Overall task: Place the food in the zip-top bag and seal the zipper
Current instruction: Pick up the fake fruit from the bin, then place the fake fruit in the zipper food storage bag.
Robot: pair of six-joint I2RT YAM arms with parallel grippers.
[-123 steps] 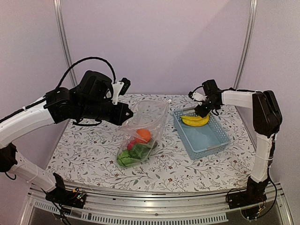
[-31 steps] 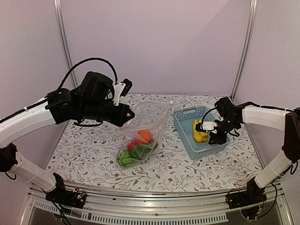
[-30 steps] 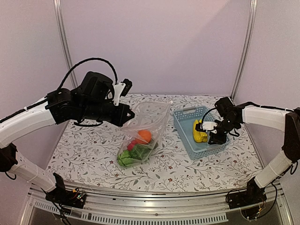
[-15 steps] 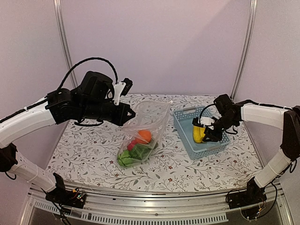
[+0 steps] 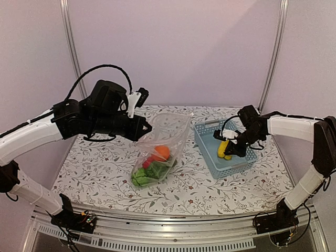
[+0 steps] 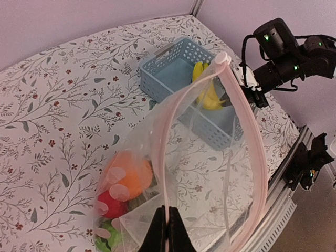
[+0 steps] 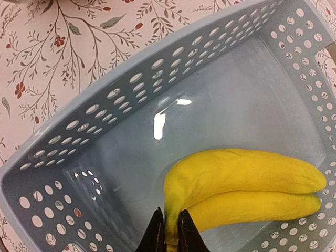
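Floral tabletop [image 5: 94,173] mid-frame: my left gripper [image 6: 166,231] pinches the clear crinkly zip-top bag [image 5: 168,134] by its rim to hold the mouth agape. At right, my right gripper [image 7: 170,231] clamps the yellow plastic bananas [image 7: 247,184] by the stem in the light-blue perforated basket [image 7: 105,121].

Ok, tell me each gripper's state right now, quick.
Left gripper: shut on the zip-top bag, at its mouth edge.
Right gripper: shut on the bananas, by the stem, in the basket.
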